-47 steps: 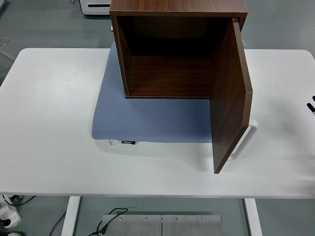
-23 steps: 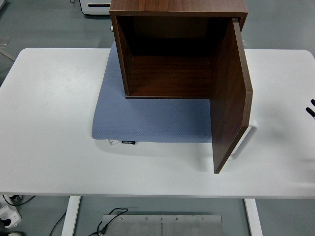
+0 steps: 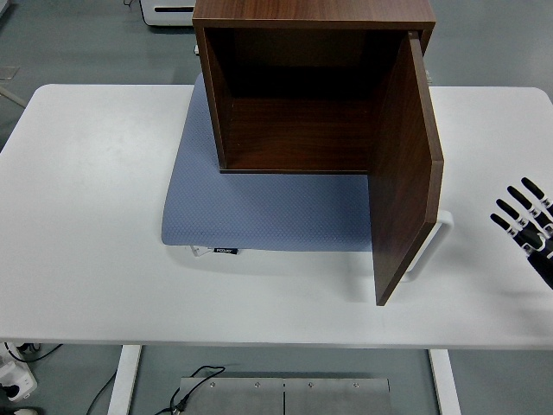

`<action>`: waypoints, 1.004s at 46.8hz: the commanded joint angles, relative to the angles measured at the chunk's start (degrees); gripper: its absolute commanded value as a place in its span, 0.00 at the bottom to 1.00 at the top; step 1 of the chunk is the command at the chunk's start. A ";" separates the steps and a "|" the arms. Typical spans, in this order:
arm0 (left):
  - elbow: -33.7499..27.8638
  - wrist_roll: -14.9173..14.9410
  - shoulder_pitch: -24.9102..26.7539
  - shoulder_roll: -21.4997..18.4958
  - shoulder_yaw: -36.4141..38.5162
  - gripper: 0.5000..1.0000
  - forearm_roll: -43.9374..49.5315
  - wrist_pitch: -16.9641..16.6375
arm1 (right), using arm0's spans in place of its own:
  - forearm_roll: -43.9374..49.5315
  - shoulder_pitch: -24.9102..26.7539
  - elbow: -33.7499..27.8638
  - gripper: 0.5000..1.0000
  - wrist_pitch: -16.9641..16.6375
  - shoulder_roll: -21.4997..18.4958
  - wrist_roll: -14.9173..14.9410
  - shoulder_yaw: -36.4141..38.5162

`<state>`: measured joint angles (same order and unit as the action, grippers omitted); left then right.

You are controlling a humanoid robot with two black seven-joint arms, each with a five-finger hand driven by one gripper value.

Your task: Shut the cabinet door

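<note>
- The cabinet is a dark brown wooden box standing at the far middle of the white table; its open front faces the near edge, and the inside looks bare.
- The cabinet door hangs from the cabinet's right side and stands wide open, swung out toward the near edge; its free edge reaches well forward of the cabinet's front, over the table's near right part.
- A white handle shows on the door's right face, low down, close above the table top.
- A blue-grey mat lies under the cabinet and spreads out in front of it toward the near edge; a small dark label sits at its near left edge.
- The right hand comes in at the right edge, near the table's right end; its fingers are spread apart and point to the far left; it holds nothing and is well apart from the door, to its right.
</note>
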<state>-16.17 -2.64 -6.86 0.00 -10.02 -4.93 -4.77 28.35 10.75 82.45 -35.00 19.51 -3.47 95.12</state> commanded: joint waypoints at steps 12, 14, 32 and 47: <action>0.00 0.00 0.00 0.00 0.00 1.00 0.00 0.02 | 1.18 -2.93 0.78 1.00 0.00 -3.51 0.04 -6.00; 0.00 0.00 0.00 0.00 0.00 1.00 0.00 0.02 | 1.36 -3.19 0.78 1.00 0.00 -3.86 0.04 -6.79; 0.00 0.00 0.00 0.00 0.00 1.00 0.00 0.02 | 2.85 -8.64 0.61 1.00 0.00 -5.62 0.04 -13.82; 0.00 0.00 0.09 0.00 0.09 1.00 0.00 0.02 | 2.85 -12.77 0.17 1.00 0.00 -6.06 0.04 -18.39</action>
<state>-16.17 -2.64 -6.76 0.00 -9.96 -4.92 -4.74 31.21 -1.36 82.69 -35.00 13.48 -3.42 77.70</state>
